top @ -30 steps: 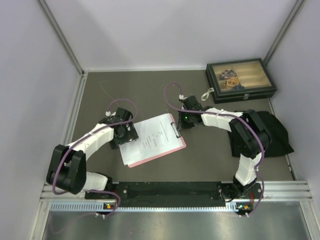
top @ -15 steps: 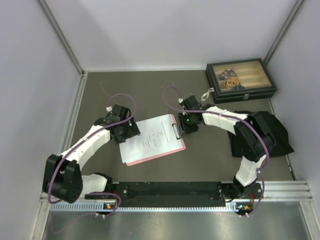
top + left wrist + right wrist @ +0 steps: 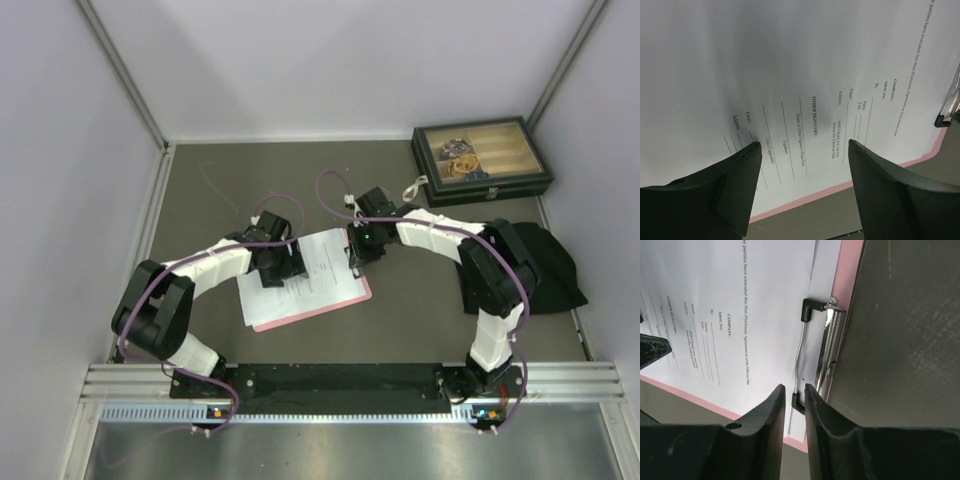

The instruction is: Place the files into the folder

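- The folder (image 3: pixel 340 301) lies flat on the table (image 3: pixel 200 200).
- The files (image 3: pixel 320 270) rest on it and reach the clip (image 3: pixel 827 350). Whether they are clamped I cannot tell, so squaring and clamping may remain.
- Left gripper (image 3: pixel 805 145): jaws moderately wide over the paper, empty.
- Right gripper (image 3: pixel 795 387): jaws a narrow slit apart, at the clip.

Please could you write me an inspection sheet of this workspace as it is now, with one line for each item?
Surface: dark grey table top, flat.
Job's things: white paper sheet with sparse print lies on the flat pink clipboard, its top edge at the small metal clip; the edge of a second sheet shows beneath it.
Clutter: dark box with glass lid at the far right; black cloth on the right side.
Grippers: left gripper, jaws apart over the sheet; right gripper, jaws nearly together at the clip, grip unclear.
Cables: purple cables loop from both wrists.
Surroundings: pale walls.
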Action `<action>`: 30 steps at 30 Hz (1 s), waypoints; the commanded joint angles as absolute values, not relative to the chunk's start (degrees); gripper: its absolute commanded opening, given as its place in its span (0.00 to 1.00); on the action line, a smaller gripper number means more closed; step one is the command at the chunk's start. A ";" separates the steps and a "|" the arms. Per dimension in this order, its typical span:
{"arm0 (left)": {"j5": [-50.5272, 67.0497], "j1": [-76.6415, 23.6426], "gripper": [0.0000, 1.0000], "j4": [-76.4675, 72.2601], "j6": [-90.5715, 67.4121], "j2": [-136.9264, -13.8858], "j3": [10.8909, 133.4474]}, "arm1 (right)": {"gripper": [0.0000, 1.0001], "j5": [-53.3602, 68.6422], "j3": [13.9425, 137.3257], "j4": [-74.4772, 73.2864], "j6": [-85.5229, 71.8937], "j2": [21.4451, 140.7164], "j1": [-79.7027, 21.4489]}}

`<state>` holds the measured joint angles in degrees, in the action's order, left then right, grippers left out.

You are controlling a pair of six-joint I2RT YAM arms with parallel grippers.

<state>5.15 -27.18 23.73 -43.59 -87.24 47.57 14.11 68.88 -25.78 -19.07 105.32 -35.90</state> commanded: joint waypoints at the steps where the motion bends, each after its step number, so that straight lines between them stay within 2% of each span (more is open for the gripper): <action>1: 5.10 -27.77 0.74 18.90 -44.56 -88.15 47.37 | 0.22 16.35 72.86 -22.85 -18.28 108.01 -36.56; 14: 3.87 -27.77 0.73 19.60 -43.77 -88.59 46.76 | 0.20 13.80 73.48 -22.33 -20.21 110.83 -36.21; 21: 3.60 -27.69 0.73 20.30 -43.07 -90.00 46.93 | 0.05 18.54 65.41 -14.42 -26.63 111.09 -33.58; 22: 3.60 -27.69 0.73 20.22 -42.89 -90.44 46.93 | 0.00 18.89 64.69 -12.67 -26.89 111.35 -33.49; 30: 1.94 -27.77 0.73 22.50 -41.84 -92.28 48.51 | 0.00 26.70 57.57 -3.52 -26.98 109.34 -31.99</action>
